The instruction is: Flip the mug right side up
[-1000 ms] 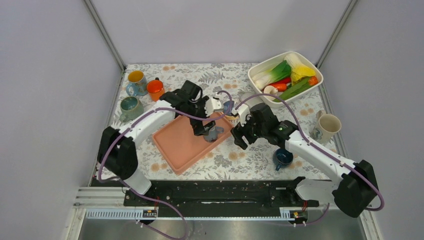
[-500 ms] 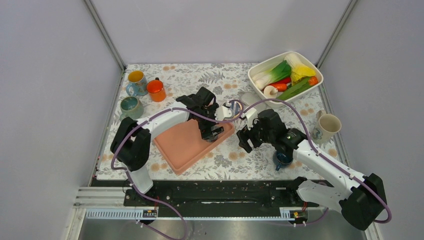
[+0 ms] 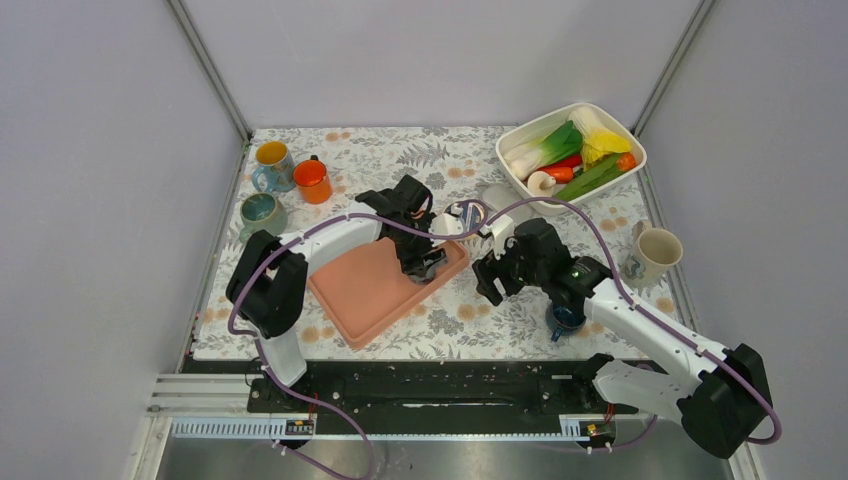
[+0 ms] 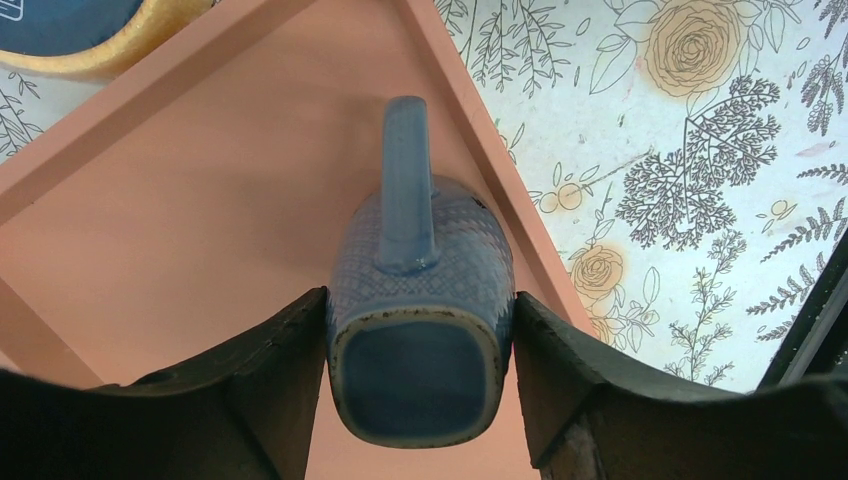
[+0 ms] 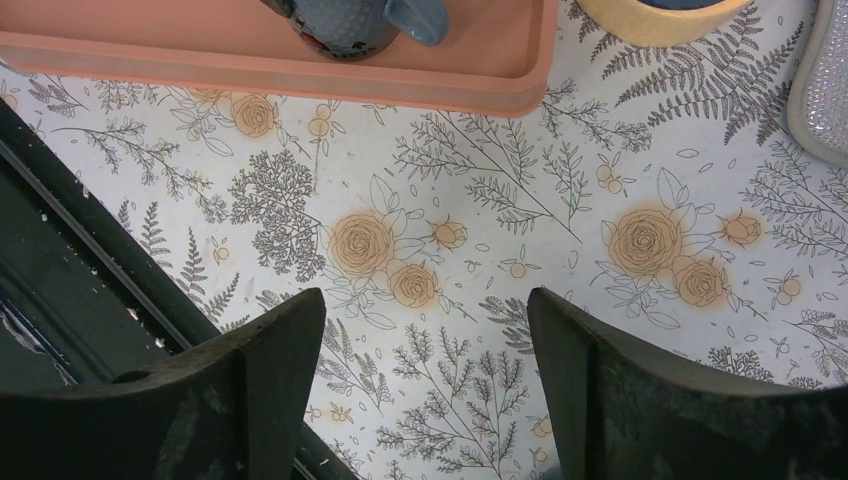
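Left gripper [image 4: 417, 330] narrowed since earlier, clasping blue mug [image 4: 425, 250] between its fingers, on pink tray [image 4: 200, 210]

Blue mug [image 4: 462, 250], scale-textured, squarish base, upside down. Sits between fingers of left claw [image 4: 420, 312], both sides touching them, base toward claw, handle pointing away.

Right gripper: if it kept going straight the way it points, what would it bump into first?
Most likely bare tablecloth, short of the tray. The right gripper is open, nothing between its fingers; depth is unclear.
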